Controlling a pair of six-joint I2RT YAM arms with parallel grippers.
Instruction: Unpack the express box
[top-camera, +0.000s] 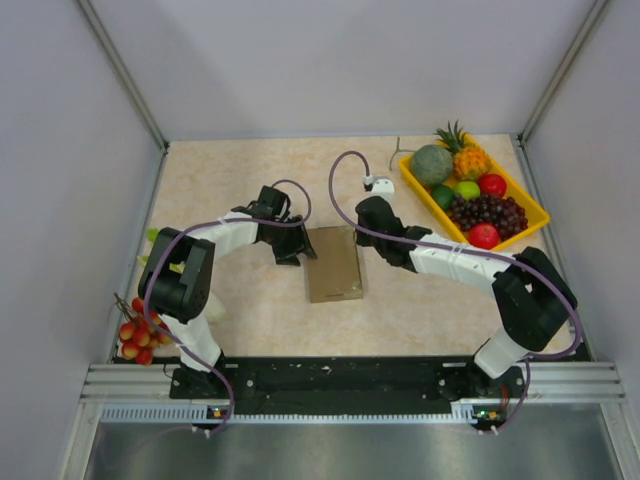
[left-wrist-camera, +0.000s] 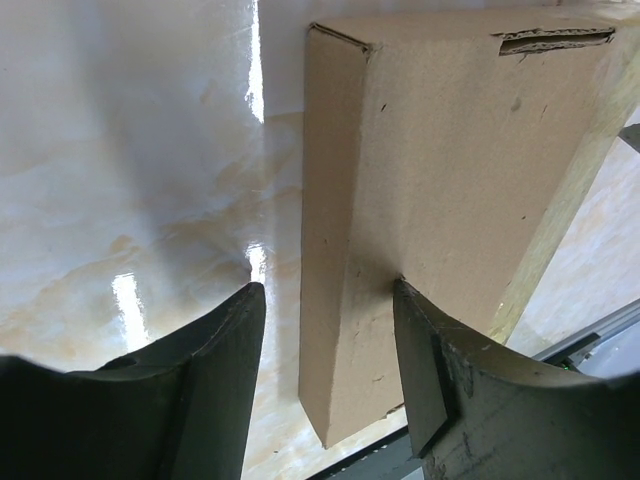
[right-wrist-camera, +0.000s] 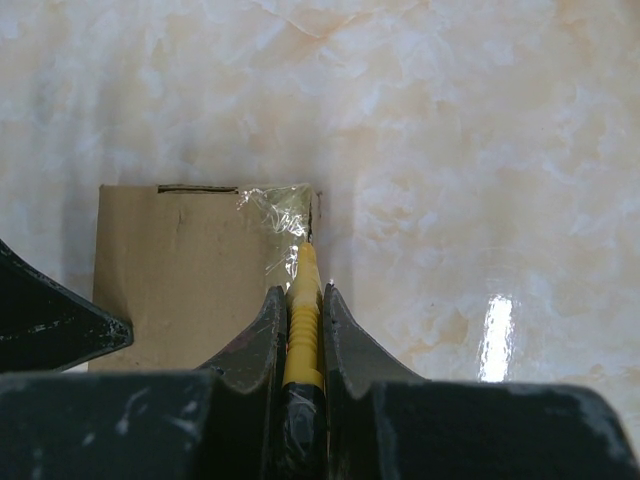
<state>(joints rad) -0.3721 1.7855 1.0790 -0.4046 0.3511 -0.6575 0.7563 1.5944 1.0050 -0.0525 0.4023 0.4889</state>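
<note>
Left jaws: partly open and holding nothing. The left gripper (left-wrist-camera: 328, 290) straddles the left long edge of the box (left-wrist-camera: 440, 180). One finger (left-wrist-camera: 455, 390) is over the top face; I cannot tell if it touches. The other finger is beside the side wall, with a strip of bare table (left-wrist-camera: 130, 200) between them.
Right jaws: closed tight on a yellow tool (right-wrist-camera: 303, 320). The right gripper (right-wrist-camera: 302, 295) is at the far right corner of the box.
Yellow tool: it points forward out of the fingers, and its tip is at the box corner.
Clear tape (right-wrist-camera: 275, 210): a wrinkled piece is stuck on the same corner of the box, just ahead of the tool tip.
Box: brown cardboard, lying flat with the lid shut, between the two grippers. A narrow slot (left-wrist-camera: 555, 40) is cut in its top face near the far edge.
Fruit tray (top-camera: 538, 212): yellow, to the right of the box and farther back, well apart from it. It holds a melon, a pineapple, dark grapes and red and green fruits.
Red fruit bunch (top-camera: 140, 338): to the left of the box and nearer to the arm bases, well apart.
Small white thing (top-camera: 380, 185): beyond the box on its right side, with a cable.
</note>
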